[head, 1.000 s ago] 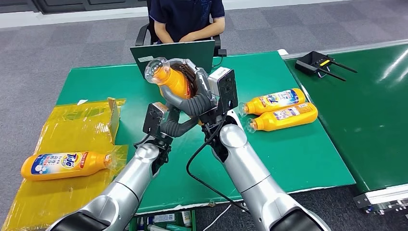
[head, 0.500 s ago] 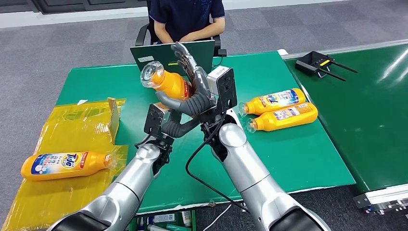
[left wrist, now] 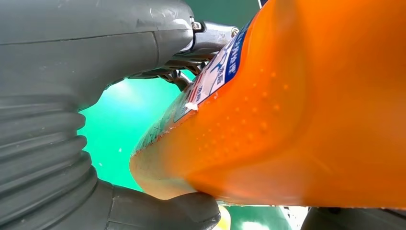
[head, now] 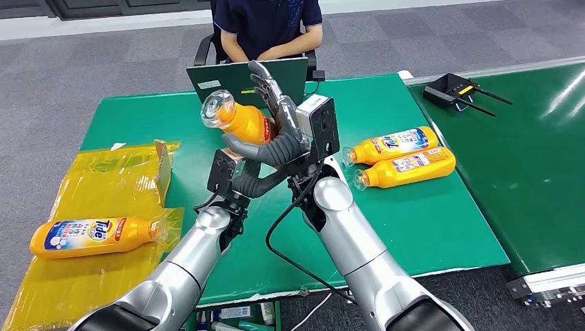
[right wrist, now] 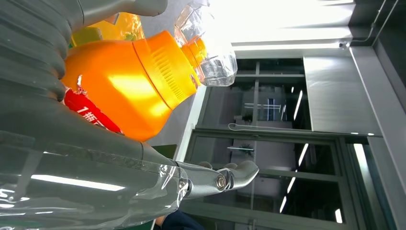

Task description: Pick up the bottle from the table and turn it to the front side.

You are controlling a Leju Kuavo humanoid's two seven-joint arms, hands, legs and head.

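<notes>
**Bottle held up over the table**

The left hand (head: 259, 148) grips the orange bottle (head: 241, 118) in the air above the green table (head: 414, 207), clear cap tilted up and left. The right hand (head: 276, 100) lies against it, fingers stretched straight, gripping nothing.

Just behind the raised bottle (head: 238, 117) stands a laptop (head: 248, 76), with a person (head: 268, 24) seated past it. Two bottles (head: 400, 157) block the table's right side, and open green table (head: 428, 221) lies nearer.
</notes>
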